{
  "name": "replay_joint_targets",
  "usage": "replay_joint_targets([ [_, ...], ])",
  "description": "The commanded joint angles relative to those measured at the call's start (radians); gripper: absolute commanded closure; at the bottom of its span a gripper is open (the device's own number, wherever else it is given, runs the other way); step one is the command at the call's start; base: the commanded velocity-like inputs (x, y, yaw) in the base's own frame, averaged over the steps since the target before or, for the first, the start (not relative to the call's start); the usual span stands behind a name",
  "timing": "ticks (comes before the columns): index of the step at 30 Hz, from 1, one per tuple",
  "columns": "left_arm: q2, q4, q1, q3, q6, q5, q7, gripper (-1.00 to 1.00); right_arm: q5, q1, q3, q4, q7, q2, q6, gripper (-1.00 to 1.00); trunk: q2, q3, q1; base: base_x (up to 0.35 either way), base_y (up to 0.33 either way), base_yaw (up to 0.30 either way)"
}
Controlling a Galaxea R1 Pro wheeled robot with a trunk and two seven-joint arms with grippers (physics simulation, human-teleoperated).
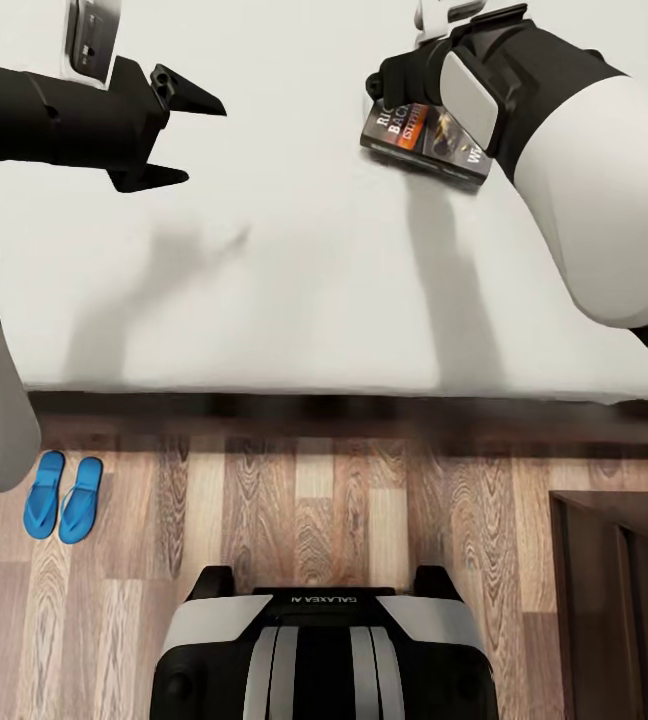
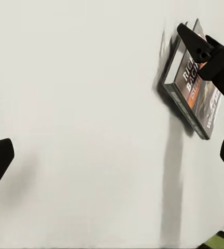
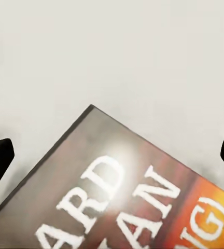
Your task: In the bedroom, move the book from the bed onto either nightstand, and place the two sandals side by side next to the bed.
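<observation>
The thin dark paperback book with an orange band (image 1: 426, 138) lies on the off-white flat mattress of the bed (image 1: 294, 290), at about one o'clock in the head view. The right gripper (image 1: 389, 85) hovers over it, jaws spread. The left gripper (image 1: 186, 140), at eleven o'clock, also has spread jaws. Two bright blue flat sandals (image 1: 62, 496) lie side by side on the wooden floor (image 1: 344, 520) at eight o'clock.

A floor of wood-grain planks in mixed pale and reddish-brown tones (image 1: 344, 520) runs across the lower part of the head view — its boards laid lengthwise away from the camera. A dark shadowed strip (image 1: 344, 408) edges it at the far side, and a dark-brown glossy wooden cabinet (image 1: 619, 600) stands at the right — only its corner visible.
</observation>
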Motion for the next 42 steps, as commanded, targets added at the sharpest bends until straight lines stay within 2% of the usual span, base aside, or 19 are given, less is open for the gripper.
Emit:
replay_joint_targets([
  [1,0.0,0.0,-0.001,0.0,0.004,0.008,0.01,-1.0,0.009,0.0,0.003,-0.001,0.005,0.0,0.008,-1.0,0.0,0.0,-0.001,-0.329,0.0,0.0],
  [15,0.0,0.0,0.0,0.001,0.004,0.008,0.01,-1.0,0.01,0.0,0.004,-0.002,0.005,0.0,0.015,-1.0,0.0,0.0,-0.001,-0.311,0.0,0.0],
  [34,-0.001,0.0,0.0,0.001,0.004,0.007,0.009,-1.0,0.011,-0.002,0.003,-0.004,0.005,-0.002,0.015,-1.0,0.0,0.0,-0.001,-0.049,0.0,0.0],
  [42,-0.001,0.0,0.0,0.001,0.004,0.008,0.009,-1.0,0.011,-0.003,0.003,-0.005,0.005,-0.002,0.015,-1.0,0.0,0.0,-0.001,-0.171,-0.022,0.0],
])
